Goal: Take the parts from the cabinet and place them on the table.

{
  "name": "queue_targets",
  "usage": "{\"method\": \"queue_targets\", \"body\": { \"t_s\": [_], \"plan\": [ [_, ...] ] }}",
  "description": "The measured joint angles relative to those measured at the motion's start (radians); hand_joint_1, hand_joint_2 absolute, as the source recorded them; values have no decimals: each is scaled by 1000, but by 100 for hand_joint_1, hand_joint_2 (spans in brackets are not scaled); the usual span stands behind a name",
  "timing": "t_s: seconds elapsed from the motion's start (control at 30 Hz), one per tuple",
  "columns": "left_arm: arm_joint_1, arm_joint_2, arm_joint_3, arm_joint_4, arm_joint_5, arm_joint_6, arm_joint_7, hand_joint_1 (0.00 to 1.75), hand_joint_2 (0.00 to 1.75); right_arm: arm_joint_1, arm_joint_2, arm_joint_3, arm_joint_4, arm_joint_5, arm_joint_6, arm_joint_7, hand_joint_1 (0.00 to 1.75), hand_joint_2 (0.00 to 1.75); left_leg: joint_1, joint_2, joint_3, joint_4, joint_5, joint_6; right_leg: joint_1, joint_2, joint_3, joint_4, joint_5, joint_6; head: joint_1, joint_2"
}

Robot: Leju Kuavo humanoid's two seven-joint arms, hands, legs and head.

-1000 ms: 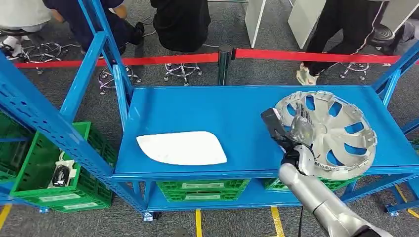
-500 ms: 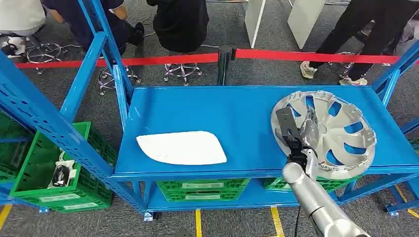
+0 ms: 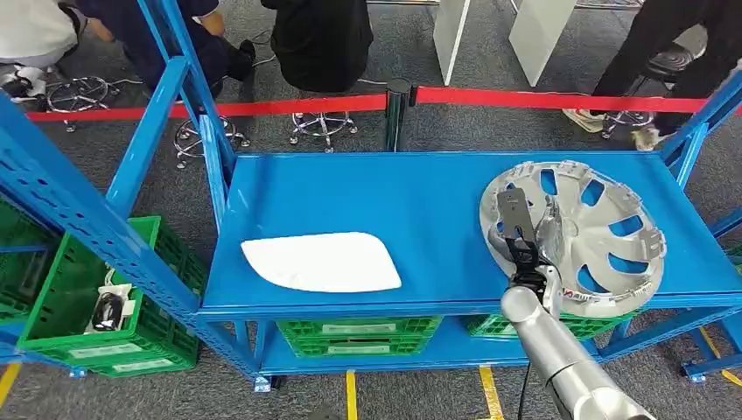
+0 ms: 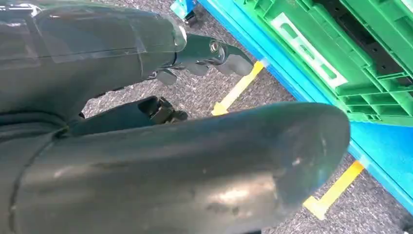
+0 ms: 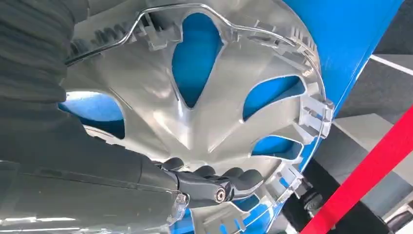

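A silver wheel cover (image 3: 604, 236) lies on the right part of the blue table top (image 3: 367, 192), its hollow side up. My right hand (image 3: 528, 232) reaches over its left rim, dark thumb outside and fingers inside, and does not grip that rim. In the right wrist view the fingers (image 5: 214, 183) curl against the cover's ribbed inner face (image 5: 195, 126). A flat white part (image 3: 319, 261) rests on the table's front left. My left hand (image 4: 146, 97) hangs low beside the frame with nothing in it, fingers loosely apart.
Green crates (image 3: 87, 297) stand on the lower left shelf and under the table (image 3: 359, 337). Blue frame posts (image 3: 166, 105) rise at the left. A red barrier tape (image 3: 262, 107) with a black post (image 3: 398, 109) runs behind; people stand beyond it.
My right hand has shifted right, further over the wheel cover's left rim, and the cover has settled flat on the table. A person behind the tape has walked to the right.
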Motion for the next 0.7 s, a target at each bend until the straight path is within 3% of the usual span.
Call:
{"method": "queue_targets", "body": {
  "t_s": [0.07,0.2,0.4,0.7],
  "plan": [
    [0,0,0,0,0,0,2,0,0,0,0,2,2,-3,8,5,0,175,0,0,0,0,0,0,0,0,0,0,0,0,0,0],
    [0,0,0,0,0,0,3,0,0,-20,-14,21,6,-26,108,74,0,175,0,1,0,0,0,0,0,0,0,0,0,0,0,0],
    [0,0,0,0,0,0,3,0,0,-33,-31,48,8,-33,141,100,0,175,0,1,0,0,0,0,0,0,0,0,0,0,1,0],
    [3,-5,0,0,2,3,-3,0,0,-75,-86,151,15,-21,312,188,0,175,0,0,1,0,0,0,0,0,1,0,0,0,0,0]
  ]
}}
